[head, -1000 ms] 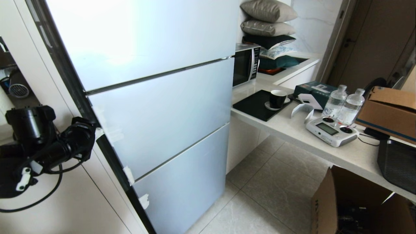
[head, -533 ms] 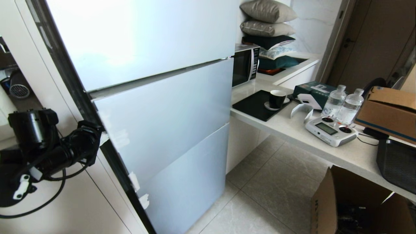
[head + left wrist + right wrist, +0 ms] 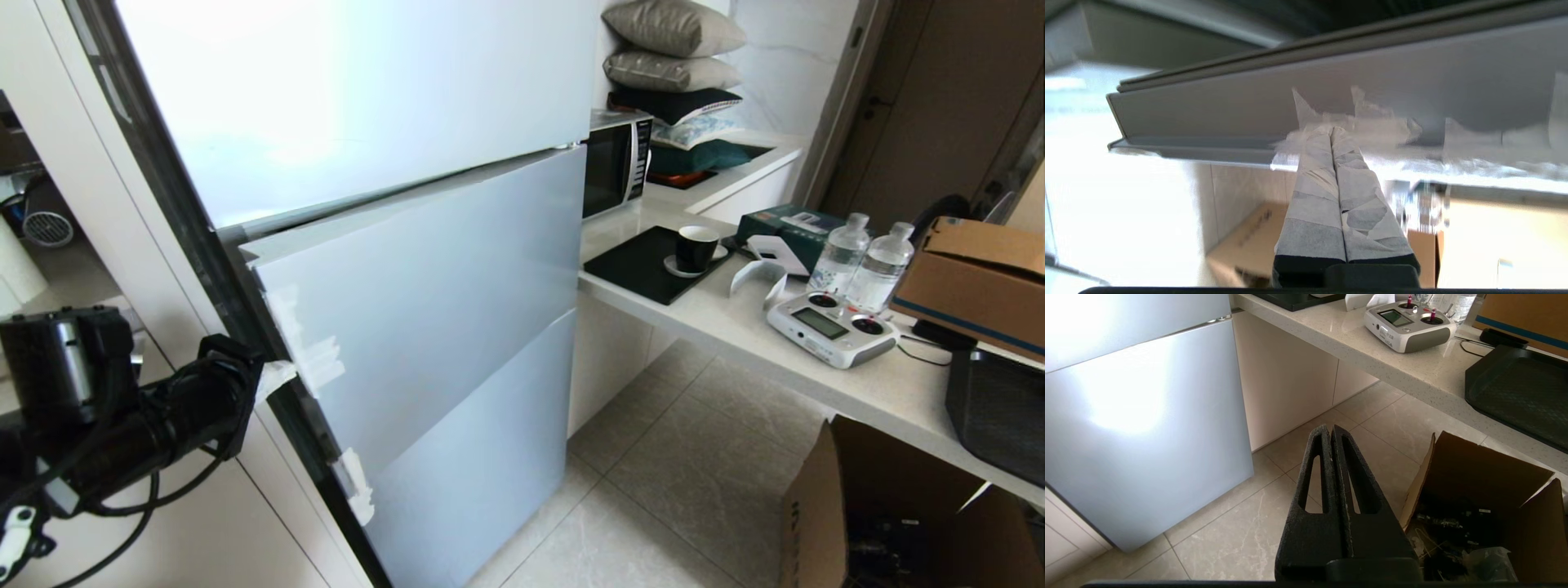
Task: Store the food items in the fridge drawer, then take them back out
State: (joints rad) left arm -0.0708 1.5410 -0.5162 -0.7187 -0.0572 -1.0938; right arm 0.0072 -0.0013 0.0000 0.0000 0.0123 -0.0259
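The food items and the fridge drawer are hidden behind the fridge's doors. The fridge's pale blue middle door [image 3: 424, 286] stands slightly ajar on its left side. My left gripper [image 3: 273, 377] is at that door's left edge, by the white tape patches. In the left wrist view its tape-wrapped fingers [image 3: 1312, 183] are pressed together, shut, and the gripper [image 3: 1331, 131] has its tips against the taped inner edge of the door [image 3: 1412, 81]. My right gripper [image 3: 1331, 429] is shut and empty above the floor tiles, out of the head view.
A counter [image 3: 735, 327] runs along the right with a microwave [image 3: 616, 159], a black tray [image 3: 637, 265] carrying a cup [image 3: 698, 245], two water bottles [image 3: 865, 257], a remote controller [image 3: 833, 327] and a cardboard box [image 3: 976, 278]. An open cardboard box [image 3: 890, 514] sits on the floor.
The middle fridge door has swung out from its left edge, opening a gap under the top door. My left arm has moved nearer the camera with the door edge.
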